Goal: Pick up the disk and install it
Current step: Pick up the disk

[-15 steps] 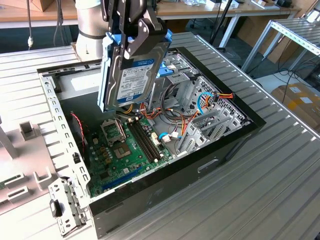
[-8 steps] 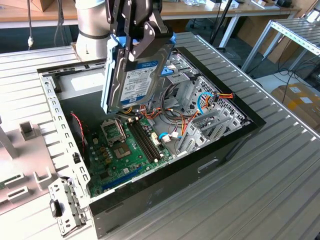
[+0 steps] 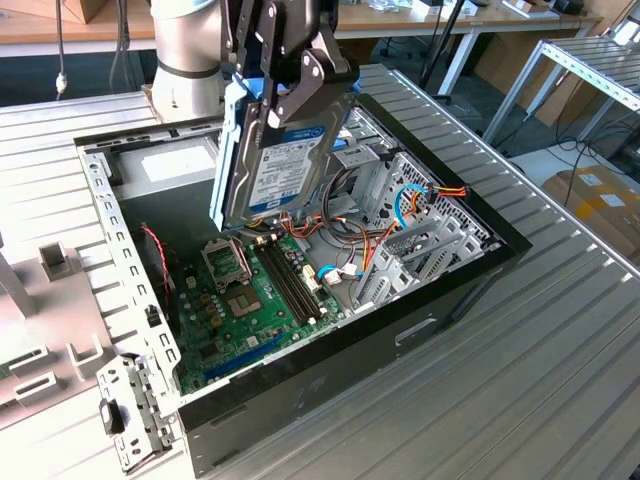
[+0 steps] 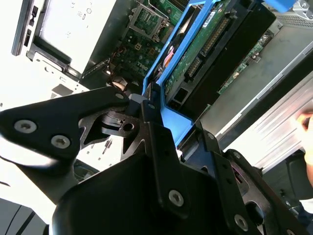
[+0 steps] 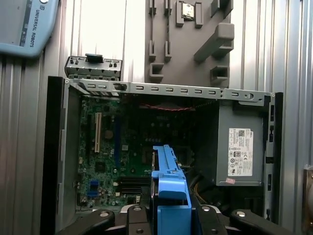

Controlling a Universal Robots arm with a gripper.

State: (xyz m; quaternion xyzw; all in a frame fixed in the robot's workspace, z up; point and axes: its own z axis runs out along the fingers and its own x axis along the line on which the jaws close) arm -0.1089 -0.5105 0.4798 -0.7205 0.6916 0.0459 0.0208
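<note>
Closest to the wrist cameras are the black jaws, pressed onto the blue frame of the disk and pinching it by its upper end. The disk hangs in the air above the open computer case. It is tilted, with its lower end over the motherboard and well clear of it. Inside the case, toward the exterior view's right of the disk, stands the metal drive cage, with a bundle of coloured cables lying across it. At the end of the case nearest the arm sits the grey power supply. The case rests on the ribbed metal table.

By my reading, the pick-up is done and I am in the carry: the disk is lifted but not yet in the cage. Any move toward the cage calls for squaring the tilted disk to the bay opening and holding its frame off those cables.
</note>
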